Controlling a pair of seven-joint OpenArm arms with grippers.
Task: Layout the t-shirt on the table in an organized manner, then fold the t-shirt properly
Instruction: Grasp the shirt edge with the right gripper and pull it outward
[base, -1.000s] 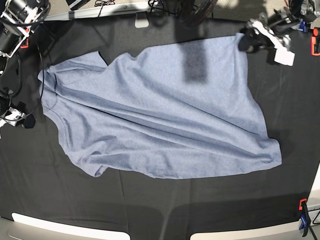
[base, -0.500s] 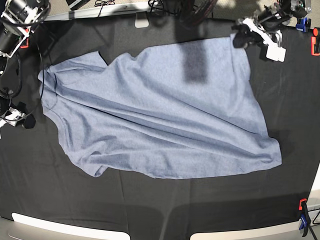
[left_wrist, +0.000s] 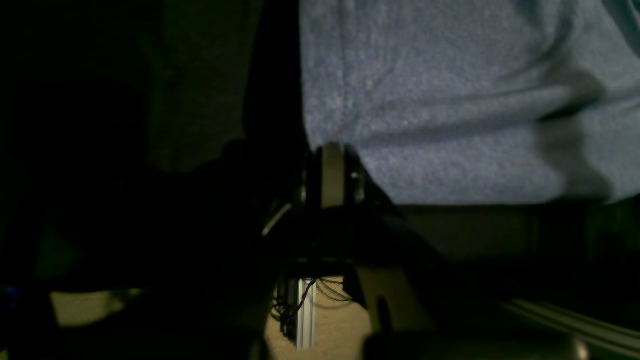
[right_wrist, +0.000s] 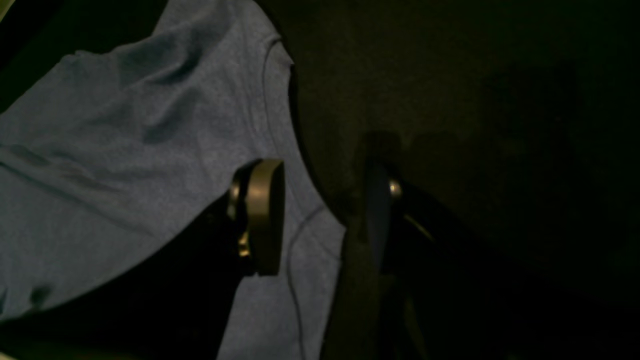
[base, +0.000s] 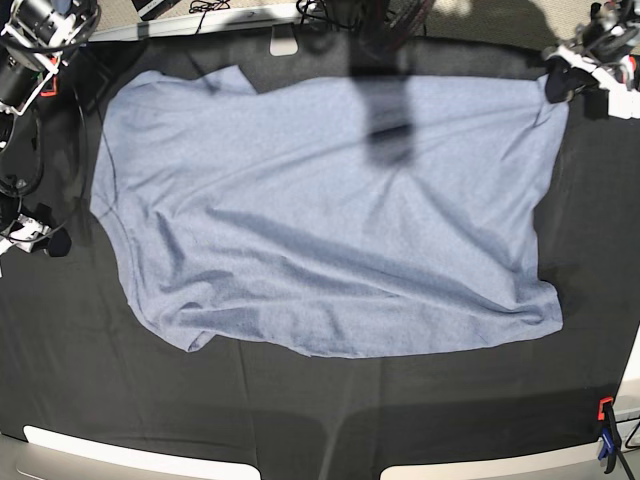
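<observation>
Now the t-shirt (base: 320, 215) lies far wider across the table (base: 300, 420) than it did a second ago: its far right corner, which sat bunched inward at the right end of the far edge, has been drawn out toward the table's far right corner, and the sleeve end on the far left has also shifted toward the table's far edge and to the right. The left gripper (base: 560, 85) has closed since then and sits right at that far right corner of the cloth; in the left wrist view its fingers (left_wrist: 330, 175) are pressed together at the hem's edge, so it appears to pinch the t-shirt, and the creases fanning from that point suggest the fabric is under tension. The right gripper (right_wrist: 320, 215) stands partly open and holds nothing; in the right wrist view one finger (right_wrist: 262, 215) hovers over the cloth beside the neckline seam and the other over bare black tabletop. Judging from this, the spreading step is well along but unfinished: diagonal wrinkles still run across the body, the near left hem is curled under, and the near right corner lies skewed. Folding looks premature until those are smoothed.
</observation>
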